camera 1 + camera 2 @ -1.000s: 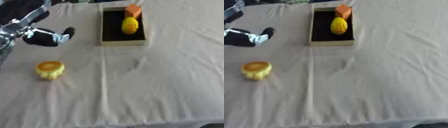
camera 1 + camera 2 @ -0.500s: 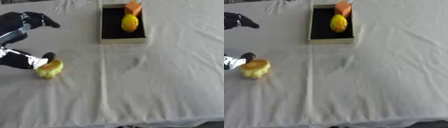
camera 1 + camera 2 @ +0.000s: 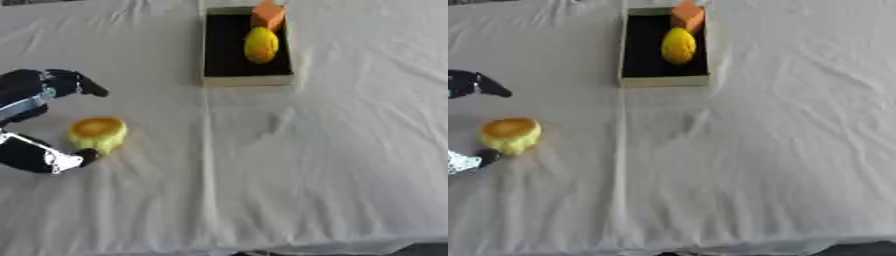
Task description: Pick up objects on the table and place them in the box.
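The cake (image 3: 97, 134), a small yellow round with an orange top, sits near the worktop's (image 3: 332, 165) left edge, between the spread thumb and fingers of the left hand (image 3: 39, 125), thumb tip not touching it. The box (image 3: 248, 80), far edge, holds two items.

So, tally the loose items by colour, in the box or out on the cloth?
Yellow, oval, in the black-lined cardboard box: 1
Orange block, in the box: 1
Yellow round item with orange top, on the cloth: 1
Total: 3
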You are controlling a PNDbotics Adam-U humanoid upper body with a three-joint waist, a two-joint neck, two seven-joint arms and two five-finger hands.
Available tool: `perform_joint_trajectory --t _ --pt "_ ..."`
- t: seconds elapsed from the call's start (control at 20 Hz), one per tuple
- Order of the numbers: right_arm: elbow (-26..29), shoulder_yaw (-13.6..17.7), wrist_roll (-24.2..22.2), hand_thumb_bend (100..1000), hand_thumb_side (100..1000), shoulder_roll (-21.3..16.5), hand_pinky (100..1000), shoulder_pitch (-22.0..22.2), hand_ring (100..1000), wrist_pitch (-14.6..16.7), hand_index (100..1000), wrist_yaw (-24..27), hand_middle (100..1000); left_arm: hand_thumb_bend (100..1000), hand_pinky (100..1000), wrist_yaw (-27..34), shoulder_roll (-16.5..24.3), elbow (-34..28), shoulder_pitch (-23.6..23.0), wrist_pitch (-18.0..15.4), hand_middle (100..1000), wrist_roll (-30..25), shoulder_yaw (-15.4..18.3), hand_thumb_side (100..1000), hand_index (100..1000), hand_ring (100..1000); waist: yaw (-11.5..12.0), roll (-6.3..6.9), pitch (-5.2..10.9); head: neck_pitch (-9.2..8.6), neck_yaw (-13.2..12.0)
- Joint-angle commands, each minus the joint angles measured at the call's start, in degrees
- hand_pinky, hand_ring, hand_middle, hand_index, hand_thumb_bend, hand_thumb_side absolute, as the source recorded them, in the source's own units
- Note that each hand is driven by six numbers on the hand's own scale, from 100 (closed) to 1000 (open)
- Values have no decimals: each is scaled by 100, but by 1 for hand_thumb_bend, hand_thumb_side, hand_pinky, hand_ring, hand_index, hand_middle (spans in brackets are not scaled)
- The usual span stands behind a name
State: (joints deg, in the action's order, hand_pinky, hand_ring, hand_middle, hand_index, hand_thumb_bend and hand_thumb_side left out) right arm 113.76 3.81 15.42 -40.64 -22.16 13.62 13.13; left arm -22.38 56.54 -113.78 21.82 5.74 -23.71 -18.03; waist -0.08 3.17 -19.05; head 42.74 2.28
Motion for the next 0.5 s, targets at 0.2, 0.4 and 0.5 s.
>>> perform_joint_trajectory --t 0.2,0.4,0.5 --pt "83 60 -22 100 538 -122 968 -19 851 -17 840 -9 675 502 889 -365 69 -75 58 298 805 -224 71 100 901 860 -20 -29 86 -35 -52" --pt "83 63 -30 100 538 -109 968 2 851 -24 840 -7 674 464 882 -478 -5 16 127 425 797 -363 32 100 894 851 -39 -26 78 -31 -60" --pt "83 64 -36 100 539 -98 969 5 851 -31 840 -2 674 452 881 -554 -41 118 152 467 795 -372 14 100 891 850 -48 -21 73 -30 -63"
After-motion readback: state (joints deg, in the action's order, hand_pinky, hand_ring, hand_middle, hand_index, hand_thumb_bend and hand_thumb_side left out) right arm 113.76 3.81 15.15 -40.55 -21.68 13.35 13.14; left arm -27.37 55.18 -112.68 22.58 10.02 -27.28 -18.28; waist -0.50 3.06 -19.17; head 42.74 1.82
